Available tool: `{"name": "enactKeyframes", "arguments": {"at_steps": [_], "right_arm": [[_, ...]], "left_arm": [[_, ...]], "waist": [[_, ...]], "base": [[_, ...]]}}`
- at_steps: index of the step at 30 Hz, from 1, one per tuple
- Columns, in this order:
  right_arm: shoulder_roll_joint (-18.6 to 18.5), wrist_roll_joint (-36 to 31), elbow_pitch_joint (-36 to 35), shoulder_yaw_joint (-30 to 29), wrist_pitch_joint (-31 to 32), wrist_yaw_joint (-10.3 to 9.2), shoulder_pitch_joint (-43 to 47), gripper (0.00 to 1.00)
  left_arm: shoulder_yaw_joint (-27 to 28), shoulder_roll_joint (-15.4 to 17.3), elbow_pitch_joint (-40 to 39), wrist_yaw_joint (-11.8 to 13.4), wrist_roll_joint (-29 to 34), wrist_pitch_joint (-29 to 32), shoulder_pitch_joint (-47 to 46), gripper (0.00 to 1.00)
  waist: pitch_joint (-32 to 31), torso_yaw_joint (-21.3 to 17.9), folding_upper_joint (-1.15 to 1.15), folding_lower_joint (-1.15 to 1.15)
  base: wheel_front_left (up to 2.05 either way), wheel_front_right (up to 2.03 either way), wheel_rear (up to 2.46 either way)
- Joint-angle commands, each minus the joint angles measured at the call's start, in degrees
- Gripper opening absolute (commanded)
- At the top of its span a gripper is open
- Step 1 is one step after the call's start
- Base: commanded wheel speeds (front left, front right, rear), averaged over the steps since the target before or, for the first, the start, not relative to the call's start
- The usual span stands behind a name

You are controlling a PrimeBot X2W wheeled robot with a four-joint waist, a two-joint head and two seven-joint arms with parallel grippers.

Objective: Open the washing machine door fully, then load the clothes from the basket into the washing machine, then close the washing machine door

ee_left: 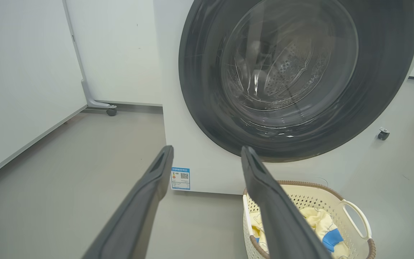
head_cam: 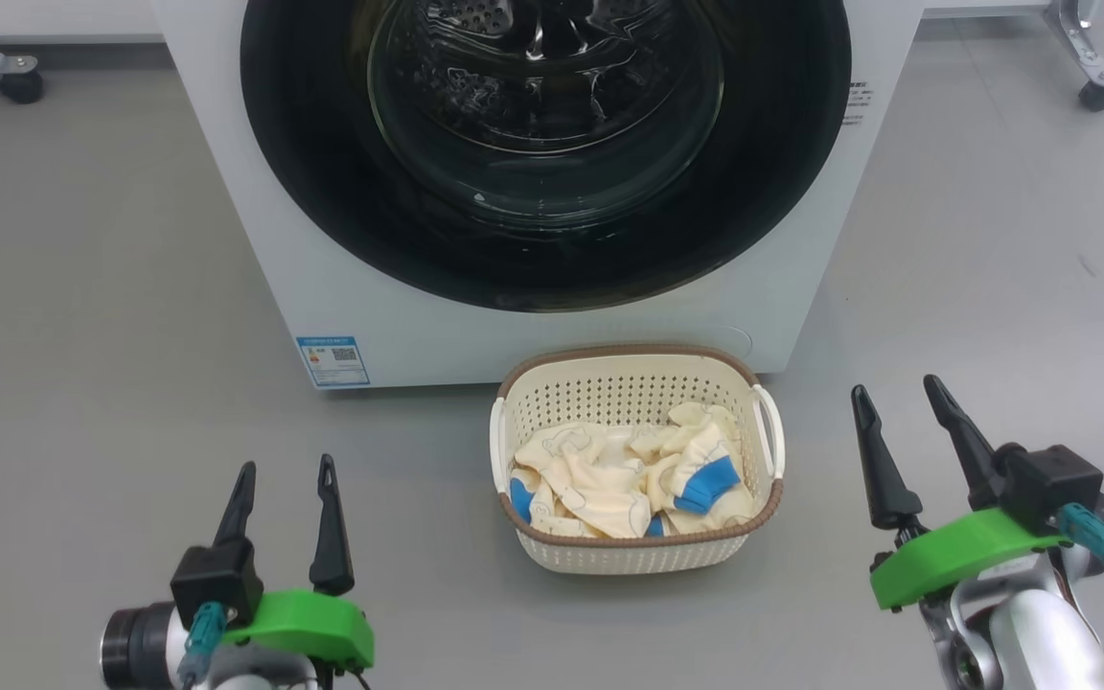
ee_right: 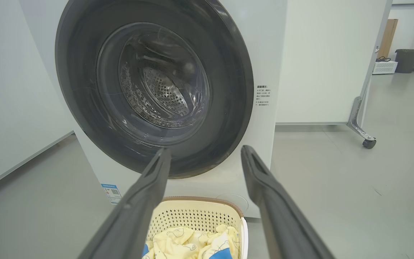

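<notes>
- Black-rimmed, the washing machine door (head_cam: 544, 115) sits shut on the washing machine (head_cam: 255, 287); step one is not yet done.
- Cream-yellow clothes (head_cam: 609, 474) fill the basket (head_cam: 629, 556), which stands on the floor (head_cam: 82, 383) just before the machine.
- My left gripper (head_cam: 287, 464) and right gripper (head_cam: 896, 386) hang empty, fingers (head_cam: 332, 527) spread, low at either side.
- Opening, loading and closing all remain, by my reading.

The basket (head_cam: 636, 551) of clothes (head_cam: 624, 474) sits before the washing machine (head_cam: 255, 249), its door (head_cam: 542, 268) shut, both grippers' fingers spread.
</notes>
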Motion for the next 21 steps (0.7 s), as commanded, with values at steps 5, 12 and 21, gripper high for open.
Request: {"name": "enactKeyframes", "arguments": {"at_steps": [5, 12, 21], "right_arm": [[0.0, -0.1, -1.6, 0.8, -0.7, -0.17, -3.2, 1.00], [0.0, 0.1, -1.3, 0.7, -0.7, -0.17, -3.2, 1.00], [0.1, -0.1, -1.4, 0.7, -0.7, -0.17, -3.3, 1.00]], "left_arm": [[1.9, 0.8, -1.7, 0.2, -0.6, -0.8, -2.9, 1.00], [1.9, 0.8, -1.6, 0.2, -0.9, -0.8, -2.8, 1.00], [1.9, 0.8, -1.7, -0.2, -1.4, -0.8, -2.9, 1.00]], "waist": [[0.2, 0.1, 0.00, 0.00], [0.0, 0.1, 0.00, 0.00], [0.1, 0.1, 0.00, 0.00]], "base": [[0.00, 0.00, 0.00], [0.00, 0.00, 0.00], [0.00, 0.00, 0.00]]}}
